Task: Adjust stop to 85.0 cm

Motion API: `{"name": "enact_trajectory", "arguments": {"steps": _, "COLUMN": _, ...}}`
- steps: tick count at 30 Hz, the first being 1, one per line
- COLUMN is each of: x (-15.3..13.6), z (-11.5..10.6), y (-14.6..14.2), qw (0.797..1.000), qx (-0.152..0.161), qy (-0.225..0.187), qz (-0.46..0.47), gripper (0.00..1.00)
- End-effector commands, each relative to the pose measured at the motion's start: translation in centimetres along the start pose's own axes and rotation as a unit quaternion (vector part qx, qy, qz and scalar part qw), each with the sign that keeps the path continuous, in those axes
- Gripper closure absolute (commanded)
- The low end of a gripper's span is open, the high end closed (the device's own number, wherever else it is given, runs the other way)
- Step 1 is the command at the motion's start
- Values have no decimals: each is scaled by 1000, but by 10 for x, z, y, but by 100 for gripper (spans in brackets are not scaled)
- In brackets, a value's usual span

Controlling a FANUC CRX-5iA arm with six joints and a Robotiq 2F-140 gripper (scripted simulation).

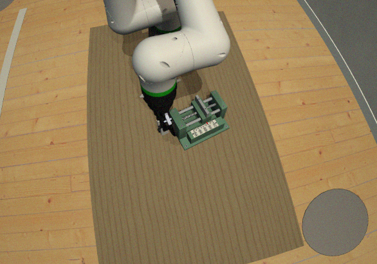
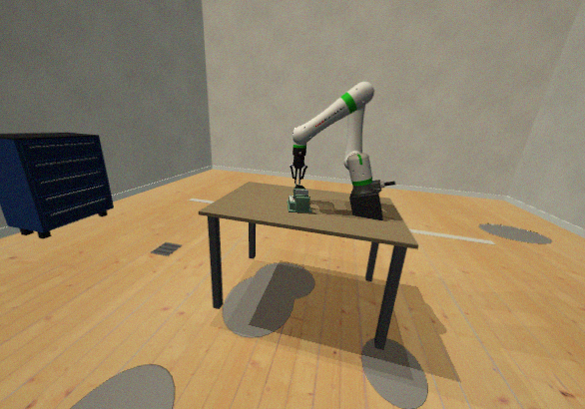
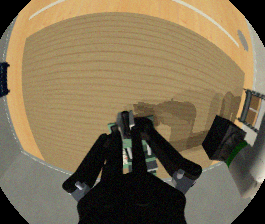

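And there was the green fixture (image 1: 180, 125) (image 2: 302, 204), planted on the brown table (image 1: 161, 190) (image 2: 309, 222) (image 3: 108, 65), its long side running from near left to far right in the top view! The stop (image 1: 201, 110) rode its rails between the two end blocks, closer to the right one, and a red pointer (image 1: 207, 123) showed over the right-hand half of the pale scale (image 1: 199, 131). The numbers? Too blurred to read, so no calling the 85.0 mark.

Over to the left end, where the dark handwheel (image 1: 175, 130) sat against the left block, mostly hidden by the gripper (image 1: 165, 127) (image 2: 298, 185) (image 3: 126, 120). What a tight spot! The pincer pointed down, its fingers close together, right at the wheel; whether they pinched any part of it, the views could not tell. Behind them the white arm (image 1: 180, 53) (image 2: 326, 118) reached in from the far side, bent high above the table.
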State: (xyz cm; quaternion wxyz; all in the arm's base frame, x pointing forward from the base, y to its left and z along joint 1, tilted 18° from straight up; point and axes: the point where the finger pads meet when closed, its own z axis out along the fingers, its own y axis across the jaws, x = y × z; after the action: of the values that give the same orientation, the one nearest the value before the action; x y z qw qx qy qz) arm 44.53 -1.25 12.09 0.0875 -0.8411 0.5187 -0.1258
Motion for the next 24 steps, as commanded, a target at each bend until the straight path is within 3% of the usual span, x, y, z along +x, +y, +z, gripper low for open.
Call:
{"name": "enact_trajectory", "arguments": {"steps": 1, "x": 0, "z": 3, "y": -5, "qw": 1000, "qx": 0, "qy": 0, "qz": 0, "gripper": 96}}
{"name": "enact_trajectory", "arguments": {"steps": 24, "x": 0, "z": 45, "y": -13, "qw": 1000, "qx": 0, "qy": 0, "qz": 0, "gripper": 96}}
